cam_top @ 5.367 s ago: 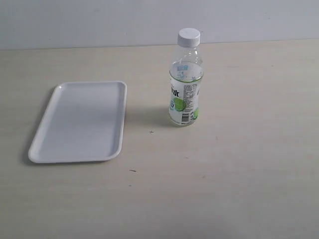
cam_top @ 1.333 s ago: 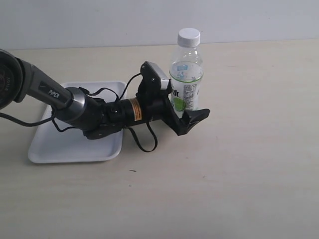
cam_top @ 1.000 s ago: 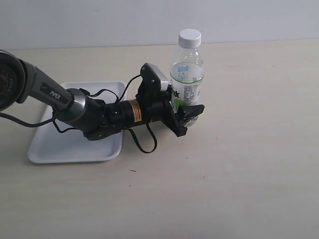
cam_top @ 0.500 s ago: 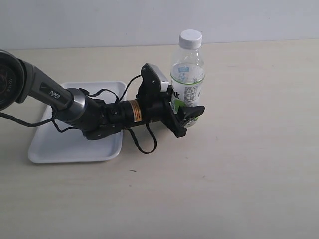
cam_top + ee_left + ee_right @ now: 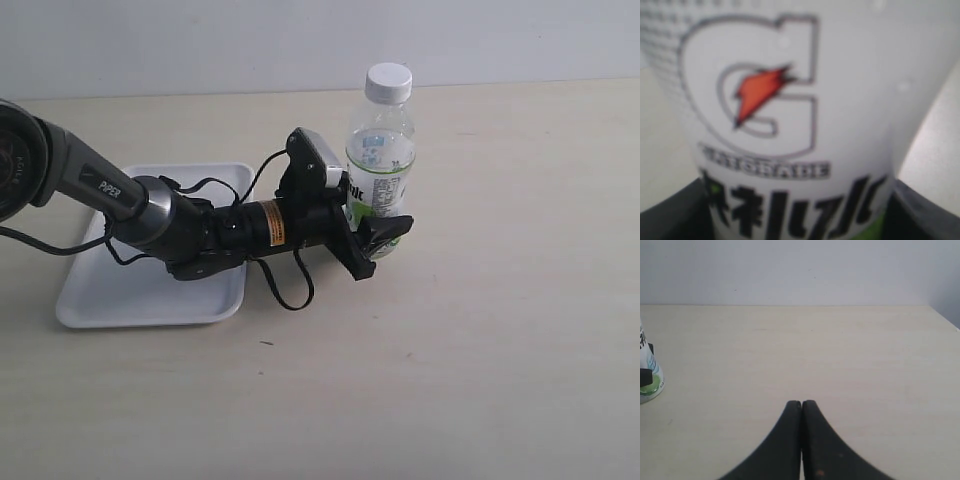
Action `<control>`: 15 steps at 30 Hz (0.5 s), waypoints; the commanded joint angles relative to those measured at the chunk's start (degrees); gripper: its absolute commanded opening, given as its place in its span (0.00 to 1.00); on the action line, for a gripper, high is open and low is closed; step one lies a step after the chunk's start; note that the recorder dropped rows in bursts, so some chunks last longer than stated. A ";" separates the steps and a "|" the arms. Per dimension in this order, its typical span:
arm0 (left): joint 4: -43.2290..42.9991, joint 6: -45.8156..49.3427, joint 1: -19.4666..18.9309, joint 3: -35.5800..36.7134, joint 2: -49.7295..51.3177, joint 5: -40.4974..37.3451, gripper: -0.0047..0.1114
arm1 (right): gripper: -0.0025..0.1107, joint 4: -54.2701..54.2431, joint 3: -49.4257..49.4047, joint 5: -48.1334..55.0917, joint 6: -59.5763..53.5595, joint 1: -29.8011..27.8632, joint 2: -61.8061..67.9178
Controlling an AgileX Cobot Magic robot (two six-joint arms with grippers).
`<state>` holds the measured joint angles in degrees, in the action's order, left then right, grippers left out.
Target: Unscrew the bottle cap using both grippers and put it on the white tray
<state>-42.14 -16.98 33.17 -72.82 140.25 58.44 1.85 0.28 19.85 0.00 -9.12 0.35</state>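
1. Status: bottle cap [image 5: 389, 83] sat on the neck of the bottle [image 5: 381, 150]; nothing touched it, and it looked fully seated
2. Bottle stood roughly upright on the table, beside the white tray [image 5: 150, 300] and to its right in the exterior view; no cap on the tray
3. left gripper [image 5: 378, 243] was clamped across the bottle's lower label, jaws on opposite sides. The left wrist view was filled by the label [image 5: 790, 100], with dark jaw edges at both lower corners, so the grip looked centred. Couldn't tell if the base was touching the table
4. right gripper [image 5: 801, 410] was fully closed on nothing and well apart from the bottle, which only clipped the edge of its view [image 5: 647, 375]. It was out of the exterior view
5. My read of the step: hold was set, cap grab was next. The right gripper needed to open wider than the cap, come down along the bottle's axis, close on the ribbed side, then twist while the left one held
6. Risks, judged: with a low grip on thin clear plastic, the body could flex or spin under torque, and a sideways nudge at the cap could tip it. This called for a vertical approach and a firm, non-crushing squeeze
7. left arm [image 5: 150, 215] and its cable [image 5: 285, 295] lay over part of the tray, so the drop-off looked best on the bare side
8. Surface was a pale wood-grain table [image 5: 480, 350], flat and matte with a few dark specks; plain light wall [image 5: 200, 45] behind
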 commanded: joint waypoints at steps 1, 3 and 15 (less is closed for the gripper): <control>-0.09 0.46 -0.02 -0.05 -0.95 0.29 0.04 | 0.02 0.07 -0.28 -0.17 0.00 -0.23 -0.35; -0.09 0.46 -0.02 -0.05 -0.95 0.29 0.04 | 0.02 0.07 -0.28 -0.17 0.00 -0.23 -0.35; -0.76 0.46 -0.02 -0.05 -0.89 0.29 0.04 | 0.02 5.67 -0.28 -9.85 0.00 -0.23 -0.35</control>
<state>-42.52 -16.98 33.17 -72.82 140.30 58.44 6.84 0.28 15.82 0.00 -9.12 0.35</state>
